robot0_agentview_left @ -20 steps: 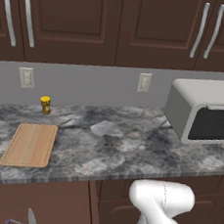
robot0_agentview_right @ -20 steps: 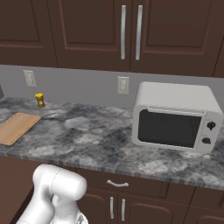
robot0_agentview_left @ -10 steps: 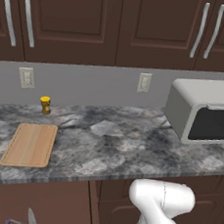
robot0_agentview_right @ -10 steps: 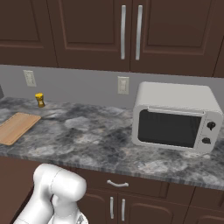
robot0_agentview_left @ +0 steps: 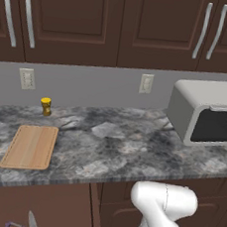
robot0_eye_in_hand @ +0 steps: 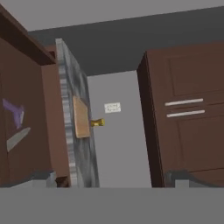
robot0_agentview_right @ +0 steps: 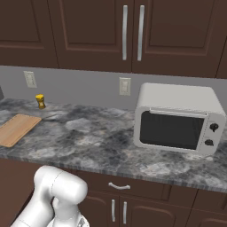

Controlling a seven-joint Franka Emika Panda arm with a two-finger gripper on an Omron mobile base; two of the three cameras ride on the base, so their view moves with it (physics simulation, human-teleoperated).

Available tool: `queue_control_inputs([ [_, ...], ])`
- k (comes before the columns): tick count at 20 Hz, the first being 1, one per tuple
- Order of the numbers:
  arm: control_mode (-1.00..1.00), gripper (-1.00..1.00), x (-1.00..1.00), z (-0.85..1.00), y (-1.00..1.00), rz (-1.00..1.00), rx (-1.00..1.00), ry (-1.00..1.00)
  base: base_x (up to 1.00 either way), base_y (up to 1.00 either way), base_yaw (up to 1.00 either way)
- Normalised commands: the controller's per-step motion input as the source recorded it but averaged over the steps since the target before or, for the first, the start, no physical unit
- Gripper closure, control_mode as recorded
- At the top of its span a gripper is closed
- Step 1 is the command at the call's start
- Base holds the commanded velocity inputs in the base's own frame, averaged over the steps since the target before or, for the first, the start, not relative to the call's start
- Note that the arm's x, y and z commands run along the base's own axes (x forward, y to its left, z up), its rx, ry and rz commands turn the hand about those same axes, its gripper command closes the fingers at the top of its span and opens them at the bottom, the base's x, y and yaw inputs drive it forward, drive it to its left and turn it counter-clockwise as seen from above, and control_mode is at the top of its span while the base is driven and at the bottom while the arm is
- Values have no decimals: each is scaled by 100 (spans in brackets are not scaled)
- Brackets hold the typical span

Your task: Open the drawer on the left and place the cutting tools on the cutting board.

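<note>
Gripper [robot0_eye_in_hand: 111,177] jaws wide apart, nothing held, drawer [robot0_eye_in_hand: 22,127] open at frame left w/ knife [robot0_eye_in_hand: 17,138] & purple tool [robot0_eye_in_hand: 14,112] inside, cutting board [robot0_agentview_left: 31,146] bare, lower left.

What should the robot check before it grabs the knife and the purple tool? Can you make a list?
1. Drawer open: ok, both tools show inside.
2. Knife in sight: ok, its silver blade lies in the drawer.
3. Purple tool in sight: ok, beside the knife.
4. Cutting board free: ok, nothing lies on it.
5. Gripper open and empty: ok.
6. Yellow bottle out of the way: ok, behind the board, apart from it.
</note>
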Motion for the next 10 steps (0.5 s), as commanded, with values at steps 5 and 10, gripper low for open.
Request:
queue_control_inputs([
  [5,-100,-100,0,56,-41,0,3,0,0,0,0],
  [10,-100,-100,8,62,-53,-1,7,0,0,0,0],
])
